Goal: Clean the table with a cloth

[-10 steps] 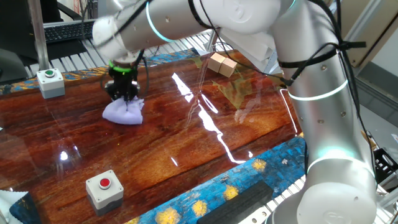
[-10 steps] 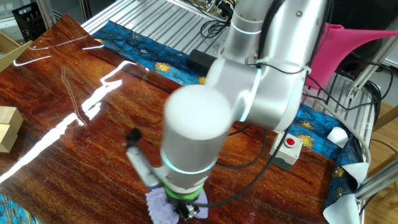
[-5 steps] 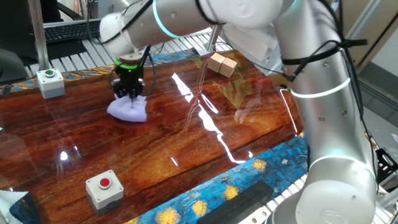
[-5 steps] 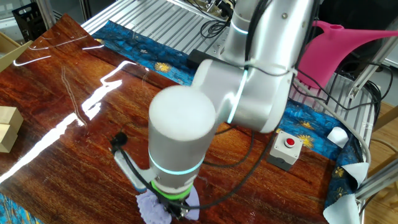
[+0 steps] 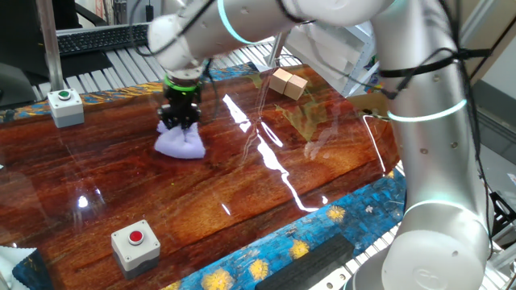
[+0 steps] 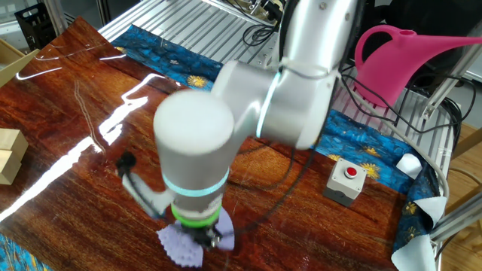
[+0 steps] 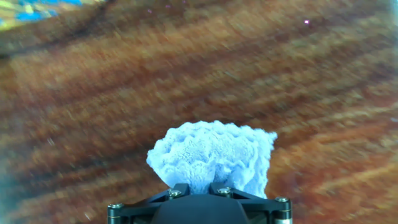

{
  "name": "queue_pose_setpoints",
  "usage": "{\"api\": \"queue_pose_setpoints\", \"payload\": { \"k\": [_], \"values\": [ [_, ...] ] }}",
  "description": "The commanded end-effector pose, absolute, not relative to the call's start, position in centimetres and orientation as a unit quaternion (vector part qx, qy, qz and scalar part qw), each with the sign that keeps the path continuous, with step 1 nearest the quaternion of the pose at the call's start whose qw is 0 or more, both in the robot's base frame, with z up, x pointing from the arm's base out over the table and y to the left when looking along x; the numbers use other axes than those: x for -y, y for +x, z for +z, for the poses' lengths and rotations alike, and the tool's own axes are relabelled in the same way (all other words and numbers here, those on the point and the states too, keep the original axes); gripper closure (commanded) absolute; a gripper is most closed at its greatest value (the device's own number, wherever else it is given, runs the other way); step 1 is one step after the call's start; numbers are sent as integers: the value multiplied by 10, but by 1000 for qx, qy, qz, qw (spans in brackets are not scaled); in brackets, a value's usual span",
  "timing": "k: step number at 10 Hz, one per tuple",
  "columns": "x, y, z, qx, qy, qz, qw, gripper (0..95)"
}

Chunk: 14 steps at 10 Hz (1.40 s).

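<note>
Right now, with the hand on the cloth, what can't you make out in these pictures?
- Fingertips of the hand: buried in the cloth in one fixed view; the arm covers them in the other.
- Hand view: the hand's body cuts off the cloth's near side; the table is motion-blurred.
- Whether dirt remains on the table: glare streaks hide it.

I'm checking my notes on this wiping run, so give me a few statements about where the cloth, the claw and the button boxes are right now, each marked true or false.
1. The claw is shut on the cloth, pressing it on the table. True.
2. The cloth lies beside the red button box. False: it is well apart from it, nearer the far edge.
3. A green button box sits near the table's far edge. True.
4. The cardboard boxes are stacked on the cloth. False: they sit apart, off to the side.
</note>
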State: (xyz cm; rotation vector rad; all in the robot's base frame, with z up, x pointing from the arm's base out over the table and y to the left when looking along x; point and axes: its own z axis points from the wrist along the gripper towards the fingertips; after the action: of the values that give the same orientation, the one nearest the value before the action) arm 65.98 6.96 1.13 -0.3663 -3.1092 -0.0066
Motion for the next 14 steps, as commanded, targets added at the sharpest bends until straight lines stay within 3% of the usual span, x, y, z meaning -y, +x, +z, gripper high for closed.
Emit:
{"api": "queue_pose_setpoints", "payload": {
  "k": [1,14],
  "values": [
    [-66,658,8,994,-109,-3,7,950],
    [-26,603,6,999,-27,-25,6,950]
  ]
}}
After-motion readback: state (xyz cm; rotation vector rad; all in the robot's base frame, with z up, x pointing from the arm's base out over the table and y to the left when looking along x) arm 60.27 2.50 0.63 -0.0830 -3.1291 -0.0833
